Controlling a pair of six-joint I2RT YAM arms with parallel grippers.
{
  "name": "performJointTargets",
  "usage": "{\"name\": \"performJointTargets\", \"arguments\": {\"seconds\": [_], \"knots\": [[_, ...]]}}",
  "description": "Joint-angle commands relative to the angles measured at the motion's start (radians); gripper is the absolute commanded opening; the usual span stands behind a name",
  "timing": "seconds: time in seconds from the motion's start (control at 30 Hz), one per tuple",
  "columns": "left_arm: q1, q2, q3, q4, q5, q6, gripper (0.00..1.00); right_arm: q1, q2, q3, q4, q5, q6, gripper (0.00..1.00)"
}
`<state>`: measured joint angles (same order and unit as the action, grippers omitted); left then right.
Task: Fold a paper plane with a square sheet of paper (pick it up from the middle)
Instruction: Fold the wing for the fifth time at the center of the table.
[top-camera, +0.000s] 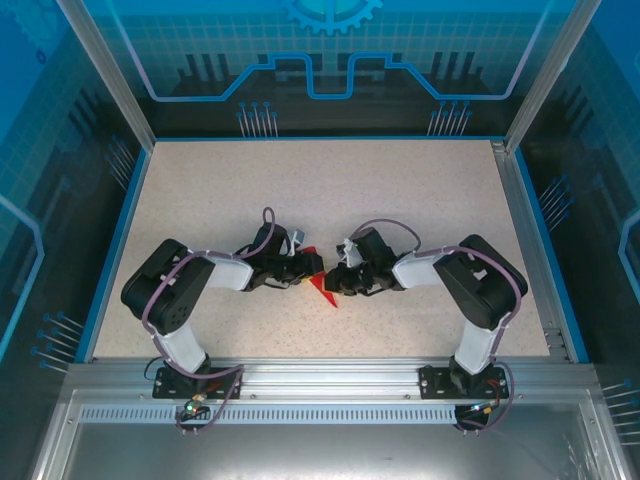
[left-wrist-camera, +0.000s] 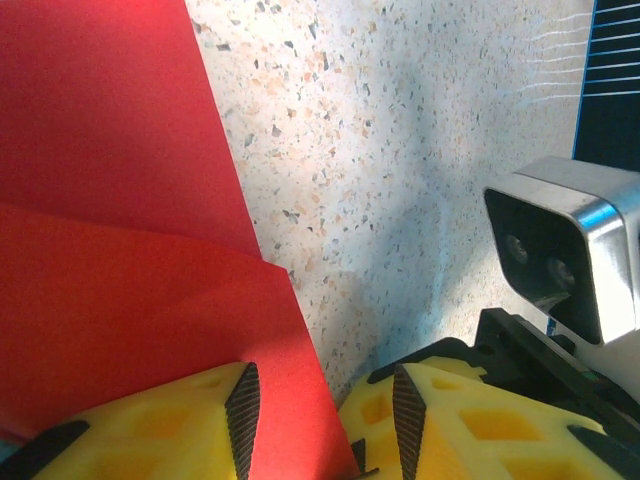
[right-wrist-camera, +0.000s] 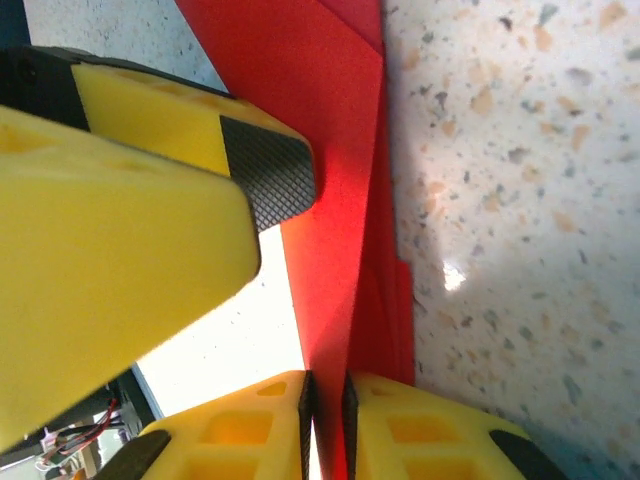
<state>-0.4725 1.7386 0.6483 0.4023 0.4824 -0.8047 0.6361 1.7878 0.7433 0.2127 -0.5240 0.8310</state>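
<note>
Centrally, the sheet of paper (top-camera: 322, 290) sits between the two grippers. It is partly folded, its pointed end toward the near edge and its long axis running roughly near to far.

- Right gripper (right-wrist-camera: 327, 405): jaws almost together, the folded layers between them, not yet pinched.
- Left gripper (left-wrist-camera: 320, 400): jaws apart, one edge of the sheet lying in the gap, unclamped.

Both arms are equally close, with the sheet just right of the left jaws. The next move probably depends on that edge staying in the gap.

No writing is legible on the sheet, the table (top-camera: 400, 190) or the far wall (top-camera: 330, 60).
</note>
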Motion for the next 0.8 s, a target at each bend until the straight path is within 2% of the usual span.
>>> {"name": "performJointTargets", "arguments": {"seconds": [0.0, 0.13, 0.37, 0.5, 0.67, 0.77], "knots": [[-0.005, 0.041, 0.008, -0.052, -0.042, 0.043, 0.44, 0.013, -0.044, -0.02, -0.095, 0.026, -0.038, 0.16], [-0.005, 0.041, 0.006, -0.052, -0.038, 0.04, 0.44, 0.024, -0.029, -0.029, -0.111, 0.03, -0.049, 0.1], [-0.005, 0.036, 0.004, -0.059, -0.041, 0.038, 0.44, 0.062, 0.06, -0.014, -0.198, 0.089, -0.076, 0.09], [-0.006, 0.031, 0.005, -0.07, -0.042, 0.042, 0.44, 0.061, 0.026, -0.005, -0.239, 0.115, -0.087, 0.12], [-0.005, 0.026, 0.013, -0.082, -0.042, 0.047, 0.43, 0.073, -0.069, 0.004, -0.263, 0.107, -0.12, 0.2], [-0.006, 0.028, 0.019, -0.086, -0.043, 0.048, 0.43, 0.079, -0.071, 0.015, -0.288, 0.104, -0.136, 0.21]]}}
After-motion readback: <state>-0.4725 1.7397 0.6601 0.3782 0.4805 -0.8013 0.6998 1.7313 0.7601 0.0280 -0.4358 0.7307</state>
